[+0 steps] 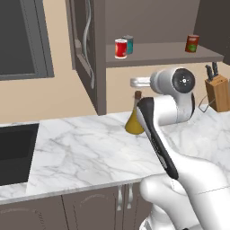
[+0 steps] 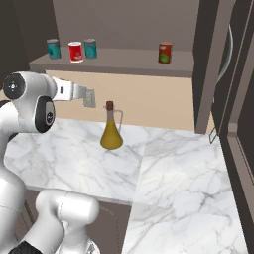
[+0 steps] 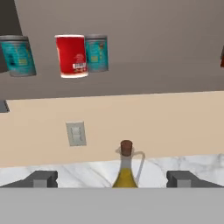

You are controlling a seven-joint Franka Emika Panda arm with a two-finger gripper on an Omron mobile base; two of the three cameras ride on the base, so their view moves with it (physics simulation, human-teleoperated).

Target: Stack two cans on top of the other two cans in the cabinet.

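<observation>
Left to right along the flat shelf board of the dark grey-brown wall cabinet [image 2: 124,67]: a teal-blue cylinder can [image 2: 53,48] stands farthest left. Next a small red can with a white label band [image 2: 75,51], upright, near the shelf's front edge. Just beside it and slightly behind, a second teal-blue can [image 2: 90,48]. The three form a loose cluster, none yet on top of another. Well apart to the right stands the red can with a green-and-white label patch [image 2: 165,52], alone. All four sit at shelf level, so no stacking is done yet.

In front of the shelf, the white arm holds its pincer [image 2: 90,97] level, near the shelf's left end and facing the beige back wall. In the hand view the two dark fingertips [image 3: 42,179] stand far apart with nothing between them: wide and empty. The camera looks at the can cluster from slightly above shelf level.

On the white marble worktop [image 2: 163,168], just right of the pincer and lower, stands a yellow glass oil bottle with a cork stopper [image 2: 111,129]; it is close enough to be a hazard if the arm swings. In the left base view a wooden knife block [image 1: 218,90] sits at the far right. The cabinet door with the wavy silver handle [image 1: 87,36] hangs open, leaving the shelf reachable.
</observation>
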